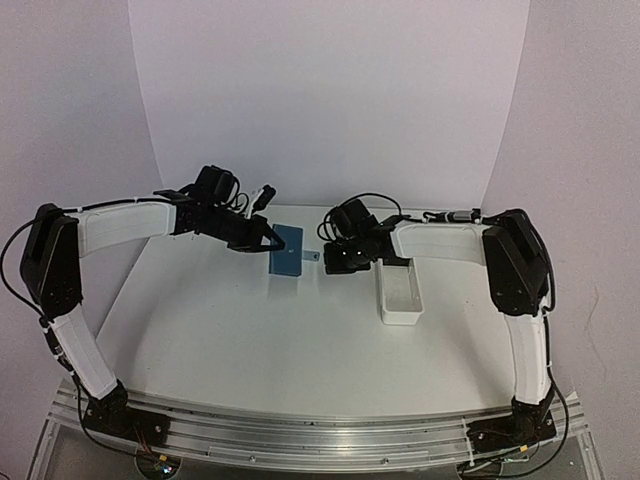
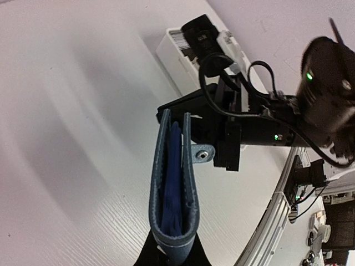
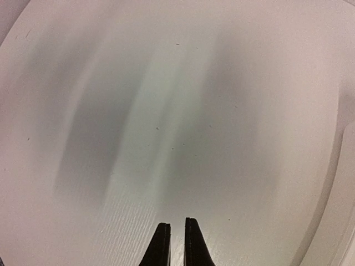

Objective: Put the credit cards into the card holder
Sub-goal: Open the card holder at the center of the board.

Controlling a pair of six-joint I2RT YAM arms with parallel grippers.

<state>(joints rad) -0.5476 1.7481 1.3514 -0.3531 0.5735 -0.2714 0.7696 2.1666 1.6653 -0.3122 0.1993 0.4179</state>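
The card holder is a blue folding wallet. My left gripper is shut on its folded spine and holds it above the table, open edge pointing away. In the left wrist view the card holder gapes slightly, with a darker blue sheet inside and its snap tab sticking out to the right. My right gripper hovers just beyond the tab. In the right wrist view its fingertips stand a narrow gap apart with nothing between them, over bare table. I cannot make out any separate credit card.
A long white tray stands right of the right gripper, and its end shows in the left wrist view with something striped inside. The table's near edge curves past on the right.
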